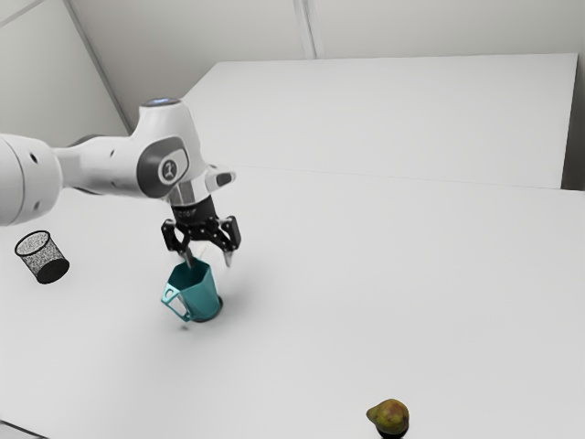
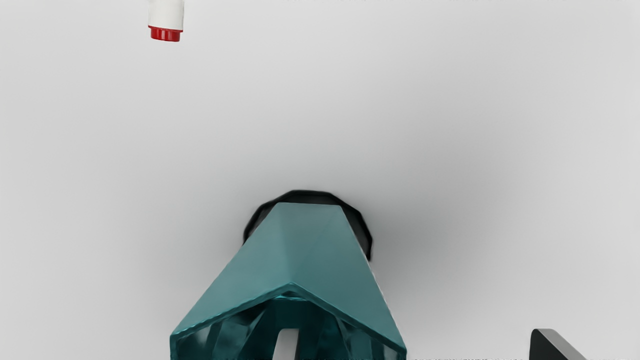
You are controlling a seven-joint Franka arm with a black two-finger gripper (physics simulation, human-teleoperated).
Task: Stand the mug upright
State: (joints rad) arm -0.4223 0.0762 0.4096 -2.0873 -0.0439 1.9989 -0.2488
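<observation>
1. Mug (image 1: 197,294) stands mouth up, seemingly upright, lower left in the exterior view
2. Gripper (image 1: 209,261) has its jaws spread, one finger (image 2: 286,346) inside the mouth
3. Righting looks achieved; clearing the finger seems left

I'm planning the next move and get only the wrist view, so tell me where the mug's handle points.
Observer: The handle of the teal mug points toward the exterior view's left.

Operator: Then name what is farther out on that side, and say if it touches the mug.

Observer: A black mesh cup, well apart from the mug.
</observation>
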